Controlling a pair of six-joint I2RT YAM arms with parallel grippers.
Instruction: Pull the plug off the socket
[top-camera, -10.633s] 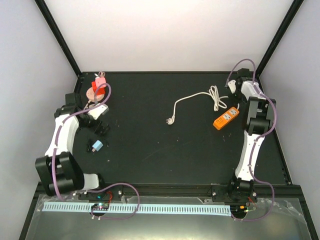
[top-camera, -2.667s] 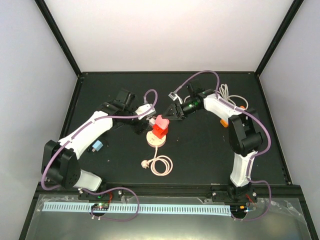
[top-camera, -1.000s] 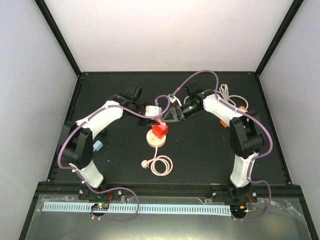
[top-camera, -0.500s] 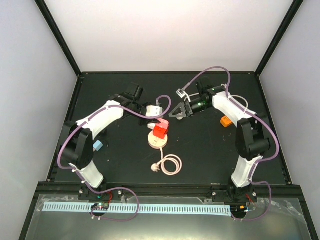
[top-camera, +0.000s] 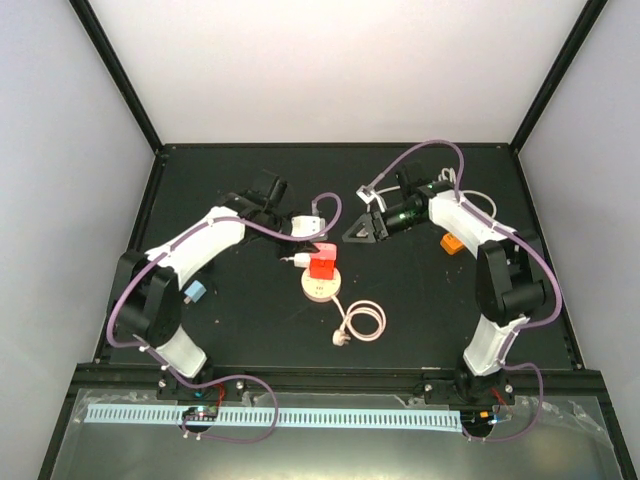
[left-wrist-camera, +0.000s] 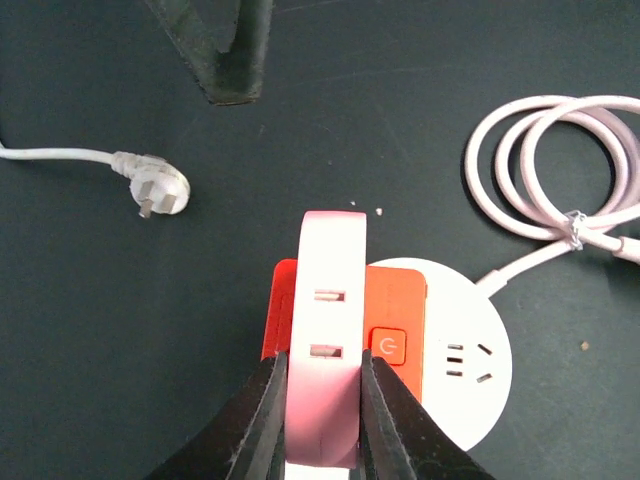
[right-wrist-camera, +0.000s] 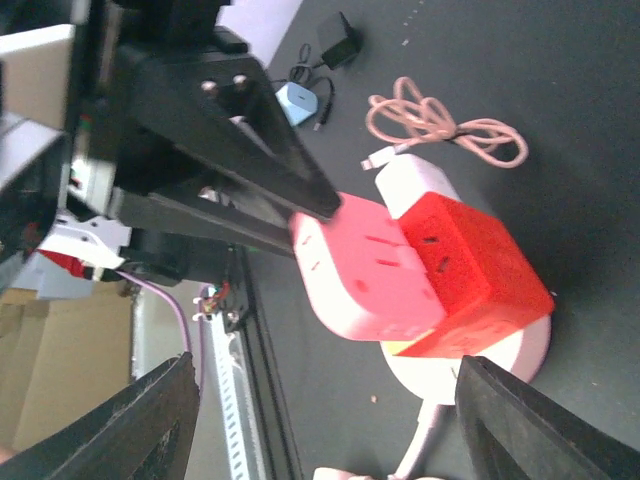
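A pink plug block (left-wrist-camera: 330, 350) sits against the side of a red cube adapter (left-wrist-camera: 400, 310), which stands on a round white socket base (left-wrist-camera: 470, 360). My left gripper (left-wrist-camera: 323, 400) is shut on the pink plug, one finger on each flank. In the top view the left gripper (top-camera: 300, 247) holds the pink plug (top-camera: 305, 258) beside the red cube (top-camera: 322, 266) on the round base (top-camera: 320, 288). My right gripper (top-camera: 358, 230) hangs open a short way to the right, holding nothing. In the right wrist view the pink plug (right-wrist-camera: 370, 270) lies between the open right gripper (right-wrist-camera: 325, 365) and the left fingers (right-wrist-camera: 250, 150).
A coiled pink cable (top-camera: 365, 322) from the round base lies to its lower right. A loose white plug (left-wrist-camera: 155, 190) lies right of the adapter. An orange power strip (top-camera: 450, 243) is behind the right arm. A small blue charger (top-camera: 194, 291) lies at the left.
The left gripper has closed onto the pink plug. The right gripper has drawn back to the right, off the adapter. The pink cable coil has slid right.
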